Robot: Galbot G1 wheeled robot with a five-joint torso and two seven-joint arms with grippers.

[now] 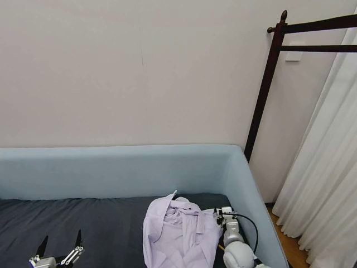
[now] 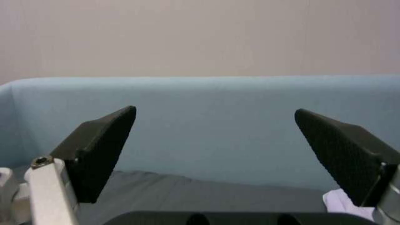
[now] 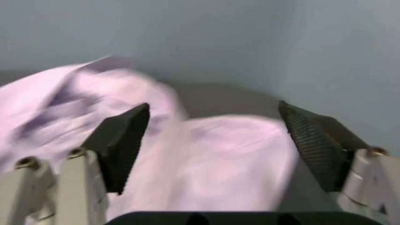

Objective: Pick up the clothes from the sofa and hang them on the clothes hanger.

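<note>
A lilac shirt (image 1: 178,231) lies crumpled on the dark grey seat of the light blue sofa (image 1: 111,170), near its right armrest. Just right of the shirt is my right arm (image 1: 231,240). In the right wrist view my right gripper (image 3: 214,110) is open, with the shirt (image 3: 206,154) close in front of and beneath its fingers. My left gripper (image 1: 61,237) hovers open over the seat at the left, well away from the shirt, and faces the sofa back (image 2: 212,126). The dark wooden clothes rack (image 1: 266,84) stands behind the sofa's right end.
The sofa's right armrest (image 1: 248,195) rises between the shirt and the rack. White curtains (image 1: 329,167) hang at the far right over a wooden floor. A plain wall runs behind the sofa. The grey seat (image 1: 67,223) stretches left of the shirt.
</note>
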